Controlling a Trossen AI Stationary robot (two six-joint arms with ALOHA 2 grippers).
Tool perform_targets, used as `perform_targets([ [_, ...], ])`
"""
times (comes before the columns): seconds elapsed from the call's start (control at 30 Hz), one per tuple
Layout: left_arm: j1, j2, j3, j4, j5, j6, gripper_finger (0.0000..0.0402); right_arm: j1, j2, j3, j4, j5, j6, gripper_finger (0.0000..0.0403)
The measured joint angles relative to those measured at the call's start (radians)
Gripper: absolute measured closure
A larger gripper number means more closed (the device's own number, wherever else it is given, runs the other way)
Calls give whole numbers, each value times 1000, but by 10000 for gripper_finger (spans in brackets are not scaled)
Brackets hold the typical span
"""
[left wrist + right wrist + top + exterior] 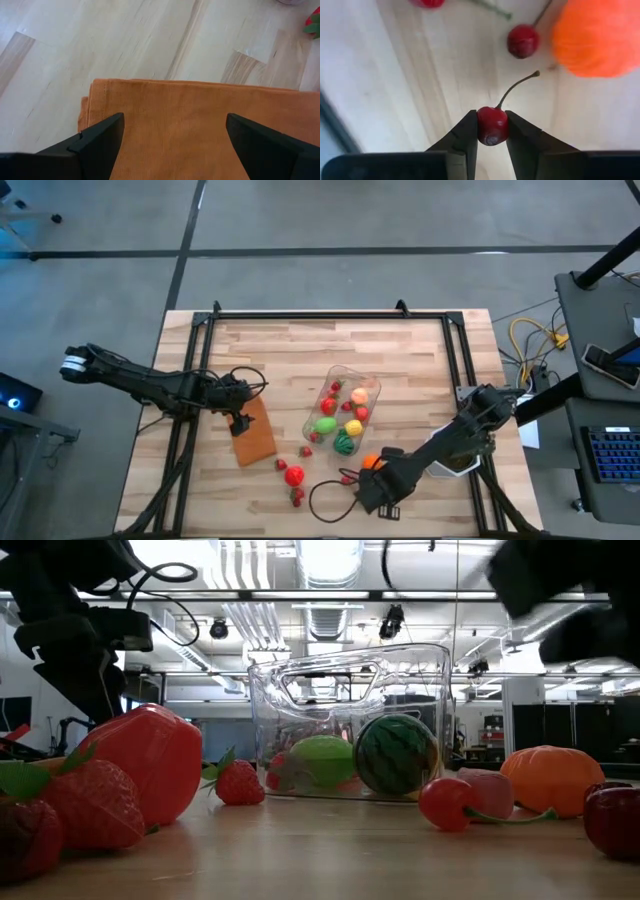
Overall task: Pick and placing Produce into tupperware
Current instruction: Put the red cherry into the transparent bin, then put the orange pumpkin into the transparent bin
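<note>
The clear tupperware (345,412) stands mid-table with a green fruit, a small watermelon (396,754) and other produce inside. Loose produce lies near it: a big red fruit (293,475), strawberries (297,495), an orange pumpkin (371,462) and a cherry (522,41) on the wood. My right gripper (492,131) points down beside the pumpkin, shut on a dark red cherry (492,125). My left gripper (172,145) hangs open over a flat orange cloth (200,120) at the left, touching nothing. My right gripper pinches the cherry's round body (492,131) between its two fingertips (467,132), one on each side, coming from above and pointing down. The stem (517,87) sticks out free past the fingers. Whether the cherry is clear of the wood, I cannot tell.
A black frame (330,315) runs along the table's far edge and down both sides. A black cable (325,500) on my right arm loops in the air by the gripper. The orange cloth (255,435) lies left of the tupperware. Bare wood shows at the far side.
</note>
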Motion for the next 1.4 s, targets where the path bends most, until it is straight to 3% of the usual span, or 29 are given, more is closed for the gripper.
perform_targets([
  [0.1,0,0,0,0,0,0,65,0,-32,56,-76,56,5,324],
  [0.2,0,0,0,0,0,0,65,-16,-86,107,-161,176,42,323],
  [0.33,0,-2,0,3,0,0,65,-122,-157,126,-179,272,62,318],
  [0.57,0,0,0,16,1,20,65,-381,-160,133,-26,203,-87,310],
  [0.73,0,0,1,15,17,21,65,-460,-160,127,-12,162,-109,297],
  [1.1,0,0,0,16,17,21,65,-433,-168,128,-61,135,-62,150],
  [1.4,0,1,-2,16,16,25,65,-210,-173,123,-123,164,-132,120],
])
